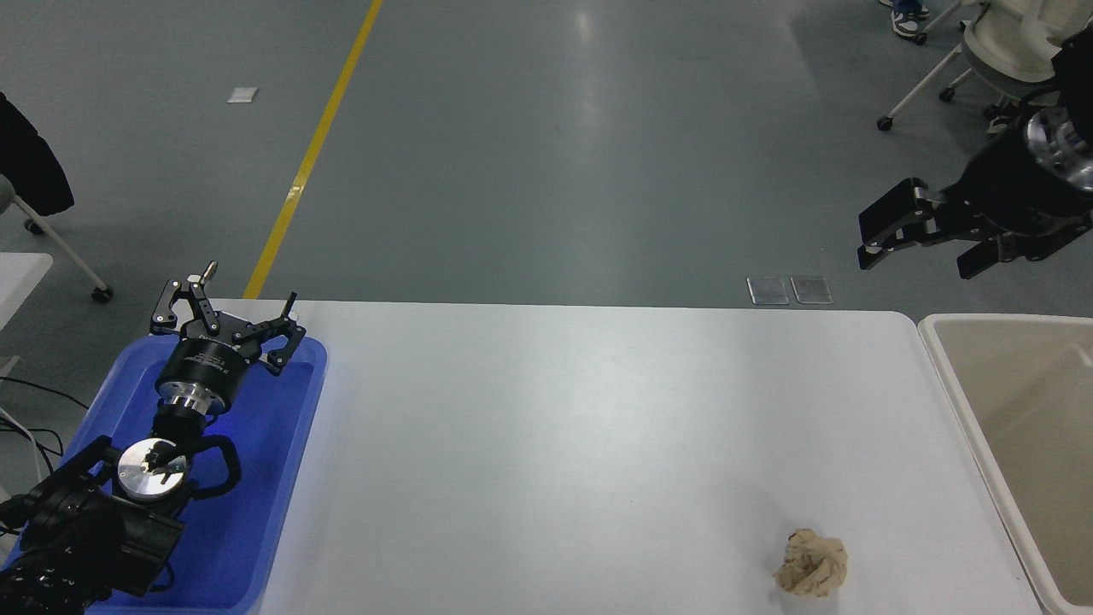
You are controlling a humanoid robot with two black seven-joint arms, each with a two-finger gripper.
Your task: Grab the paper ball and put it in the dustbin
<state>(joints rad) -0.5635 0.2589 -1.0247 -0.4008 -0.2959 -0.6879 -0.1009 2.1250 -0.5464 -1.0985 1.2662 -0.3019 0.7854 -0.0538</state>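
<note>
Paper ball [811, 562] well below right gripper [914, 248].

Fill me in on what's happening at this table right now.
Nothing is being handled yet. The paper ball lies alone on the white table, near its front right corner. The right gripper hangs empty above the far right end of the table, fingers open, well away from the ball. The dustbin stands just off the table's right edge. The left gripper is parked, open, over the blue tray at the lower left.
</note>
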